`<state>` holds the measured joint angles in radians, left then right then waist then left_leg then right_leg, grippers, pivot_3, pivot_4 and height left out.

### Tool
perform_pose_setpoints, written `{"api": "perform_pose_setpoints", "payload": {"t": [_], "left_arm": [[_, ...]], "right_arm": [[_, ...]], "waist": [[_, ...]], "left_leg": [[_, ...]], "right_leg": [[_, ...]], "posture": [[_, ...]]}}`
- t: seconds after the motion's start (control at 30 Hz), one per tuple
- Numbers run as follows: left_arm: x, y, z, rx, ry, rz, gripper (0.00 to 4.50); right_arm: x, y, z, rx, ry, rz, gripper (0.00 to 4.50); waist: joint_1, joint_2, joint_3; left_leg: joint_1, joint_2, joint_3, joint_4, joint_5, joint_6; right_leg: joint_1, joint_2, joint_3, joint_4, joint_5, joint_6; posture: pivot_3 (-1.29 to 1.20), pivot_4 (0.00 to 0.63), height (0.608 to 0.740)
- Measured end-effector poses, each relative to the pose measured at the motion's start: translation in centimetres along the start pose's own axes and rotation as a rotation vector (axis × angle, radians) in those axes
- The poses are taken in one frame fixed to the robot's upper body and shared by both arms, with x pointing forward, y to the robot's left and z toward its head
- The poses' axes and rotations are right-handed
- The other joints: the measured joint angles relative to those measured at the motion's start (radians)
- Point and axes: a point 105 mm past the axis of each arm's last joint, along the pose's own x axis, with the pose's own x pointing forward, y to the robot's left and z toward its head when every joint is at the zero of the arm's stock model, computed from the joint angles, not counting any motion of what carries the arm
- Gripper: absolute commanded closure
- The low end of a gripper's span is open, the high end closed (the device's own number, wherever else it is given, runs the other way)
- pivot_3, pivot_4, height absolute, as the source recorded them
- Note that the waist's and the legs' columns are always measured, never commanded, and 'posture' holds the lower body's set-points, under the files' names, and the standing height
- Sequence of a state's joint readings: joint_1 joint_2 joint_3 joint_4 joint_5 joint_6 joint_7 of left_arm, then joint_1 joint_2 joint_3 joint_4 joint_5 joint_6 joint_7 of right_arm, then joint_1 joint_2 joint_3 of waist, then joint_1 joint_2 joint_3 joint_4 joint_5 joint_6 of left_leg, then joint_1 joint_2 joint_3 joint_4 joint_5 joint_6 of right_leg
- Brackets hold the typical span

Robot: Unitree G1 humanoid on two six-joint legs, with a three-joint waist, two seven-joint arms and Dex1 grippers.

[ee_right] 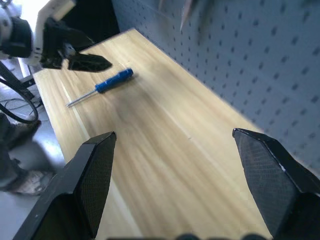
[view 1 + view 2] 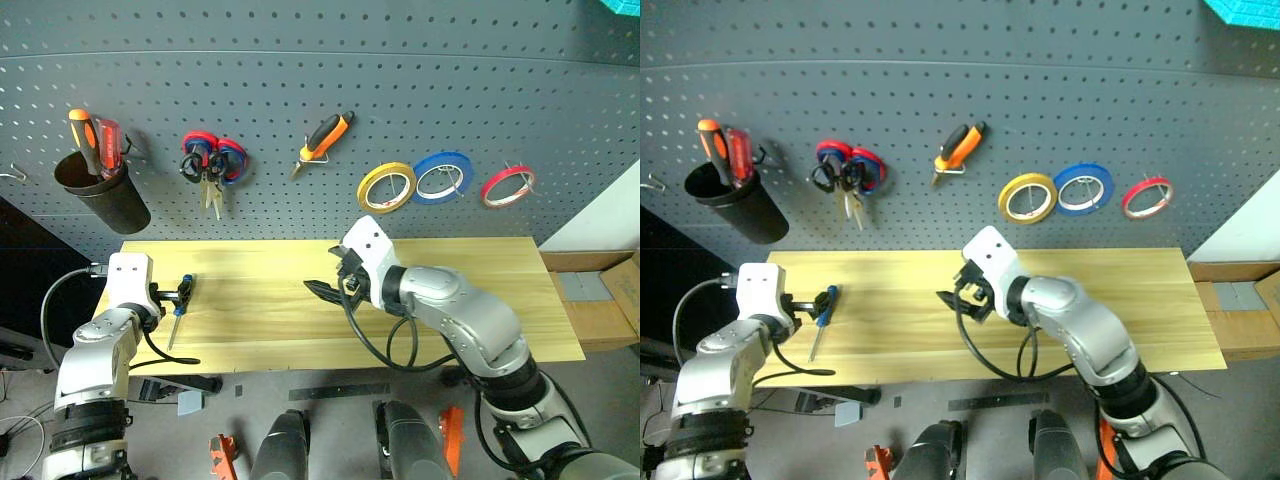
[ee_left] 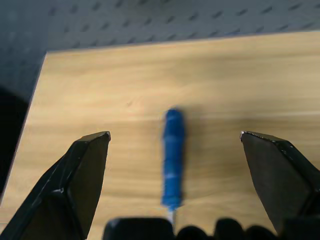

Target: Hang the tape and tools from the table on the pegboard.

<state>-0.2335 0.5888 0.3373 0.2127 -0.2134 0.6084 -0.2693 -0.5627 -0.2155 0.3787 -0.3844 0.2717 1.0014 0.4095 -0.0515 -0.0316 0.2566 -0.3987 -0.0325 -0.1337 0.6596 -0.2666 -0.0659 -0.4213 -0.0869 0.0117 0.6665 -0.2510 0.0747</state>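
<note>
The blue-handled screwdriver (image 3: 173,160) lies on the wooden table (image 2: 260,300) near its left end. My left gripper (image 3: 175,135) is open, one finger on each side of the handle without closing on it. My right gripper (image 2: 325,288) hovers open and empty over the table's middle, pointing left. On the pegboard (image 2: 300,60) hang the yellow tape (image 2: 387,186), the orange-and-black pliers (image 2: 326,138) and the black-handled scissors (image 2: 193,167). The right wrist view shows the screwdriver (image 1: 114,80) with the left gripper (image 1: 85,62) beside it.
A black cup (image 2: 100,195) holding orange and red screwdrivers hangs at the pegboard's left. Red-and-blue scissors (image 2: 226,155) hang beside the black ones. Blue (image 2: 443,177) and red (image 2: 507,186) rolls hang right of the yellow tape. A cardboard box (image 2: 600,300) sits past the table's right end.
</note>
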Motion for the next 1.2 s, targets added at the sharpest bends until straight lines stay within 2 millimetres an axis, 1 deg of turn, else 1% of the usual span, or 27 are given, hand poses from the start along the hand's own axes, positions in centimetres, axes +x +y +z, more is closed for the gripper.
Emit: {"api": "perform_pose_setpoints", "payload": {"t": [0.13, 0.27, 0.43, 0.5, 0.57, 0.63, 0.7, 0.73, 0.93, 0.97, 1.1, 1.2], "left_arm": [[0.5, 0.4, -1.5, -0.054, 0.079, 0.004, 0.01], [1.5, 0.1, -2.3, -0.086, 0.133, -0.003, 0.01], [2.7, -0.6, -2.5, -0.123, 0.161, -0.012, 0.01], [3.2, -0.9, -2.1, -0.13, 0.149, -0.019, 0.01], [3.7, -1.1, -1.4, -0.14, 0.141, -0.017, 0.37], [3.9, -1.2, -1.1, -0.139, 0.132, -0.017, 0.88], [3.9, -1.2, -1.0, -0.136, 0.13, -0.018, 1.58], [3.9, -1.2, -1.1, -0.136, 0.131, -0.018, 1.86], [3.1, -0.5, -2.2, -0.118, 0.133, 0.028, 3.86], [2.9, -0.3, -2.4, -0.116, 0.132, 0.034, 3.97], [1.7, 0.4, -3.6, -0.142, 0.126, 0.089, 3.97], [0.7, 0.3, -3.8, -0.168, 0.083, 0.111, 3.97]], "right_arm": [[0.4, -0.1, 0.1, 0.006, 0.022, -0.019, 0.69], [1.1, 0.5, 0.9, -0.004, 0.017, -0.002, 0.69], [1.3, 0.9, 0.8, -0.009, 0.03, 0.006, 0.69], [1.3, 0.8, 0.7, -0.009, 0.038, 0.004, 0.69], [1.3, 0.9, 0.7, -0.008, 0.046, 0.005, 0.69], [1.3, 0.9, 0.6, -0.008, 0.052, 0.006, 0.69], [1.2, 0.9, 0.7, -0.013, 0.054, 0.005, 0.69], [1.2, 0.9, 0.9, -0.016, 0.052, 0.005, 0.69], [1.2, 0.7, 1.4, -0.032, 0.039, -0.002, 0.69], [1.2, 0.7, 1.5, -0.035, 0.037, -0.002, 0.69], [1.2, 0.0, 2.6, -0.071, 0.008, -0.023, 0.69], [1.1, -0.6, 2.8, -0.079, -0.003, -0.039, 0.69]], "waist": [[-0.004, 0.002, 0.015], [-0.006, 0.002, 0.035], [-0.007, 0.0, 0.055], [-0.008, 0.0, 0.06], [-0.009, 0.0, 0.068], [-0.012, 0.0, 0.07], [-0.018, 0.001, 0.072], [-0.021, 0.001, 0.073], [-0.039, 0.001, 0.073], [-0.039, 0.001, 0.073], [-0.036, 0.001, 0.073], [-0.032, 0.0, 0.072]], "left_leg": [[0.0, 0.0, 0.0, 0.0, 0.0, 0.0], [0.0, 0.0, 0.0, 0.0, 0.0, 0.0], [-0.001, 0.0, 0.001, 0.001, 0.0, 0.0], [-0.001, 0.0, 0.001, 0.0, 0.0, 0.0], [-0.001, 0.0, 0.001, 0.001, 0.0, 0.0], [-0.001, 0.0, 0.002, 0.001, 0.0, 0.0], [-0.001, 0.0, 0.002, 0.0, 0.0, 0.0], [-0.001, 0.0, 0.002, 0.0, 0.0, 0.0], [0.0, 0.002, 0.003, 0.0, 0.0, 0.0], [0.0, 0.002, 0.003, -0.001, 0.0, 0.0], [-0.001, 0.003, 0.003, -0.001, 0.0, 0.0], [-0.003, 0.003, 0.002, -0.001, 0.0, -0.001]], "right_leg": [[0.0, 0.0, 0.0, 0.001, 0.0, 0.0], [-0.003, 0.0, 0.0, 0.005, 0.0, 0.0], [-0.005, 0.0, 0.0, 0.007, -0.001, -0.001], [-0.005, 0.0, 0.001, 0.007, -0.001, -0.001], [-0.005, 0.0, 0.001, 0.007, -0.001, -0.001], [-0.005, 0.0, 0.001, 0.007, -0.001, 0.0], [-0.005, 0.0, 0.002, 0.007, -0.001, 0.0], [-0.005, 0.0, 0.002, 0.007, -0.001, 0.0], [-0.006, 0.0, 0.003, 0.008, -0.001, 0.0], [-0.007, 0.0, 0.003, 0.008, -0.001, 0.0], [-0.009, 0.0, 0.003, 0.008, -0.001, 0.0], [-0.01, -0.001, 0.003, 0.007, -0.001, -0.001]], "posture": [[-0.03, 0.349, 0.74], [-0.04, 0.374, 0.74], [-0.06, 0.391, 0.74], [-0.06, 0.397, 0.74], [-0.07, 0.402, 0.74], [-0.08, 0.402, 0.74], [-0.08, 0.4, 0.74], [-0.08, 0.397, 0.74], [-0.07, 0.372, 0.74], [-0.07, 0.366, 0.74], [-0.07, 0.349, 0.74], [-0.07, 0.325, 0.74]]}}
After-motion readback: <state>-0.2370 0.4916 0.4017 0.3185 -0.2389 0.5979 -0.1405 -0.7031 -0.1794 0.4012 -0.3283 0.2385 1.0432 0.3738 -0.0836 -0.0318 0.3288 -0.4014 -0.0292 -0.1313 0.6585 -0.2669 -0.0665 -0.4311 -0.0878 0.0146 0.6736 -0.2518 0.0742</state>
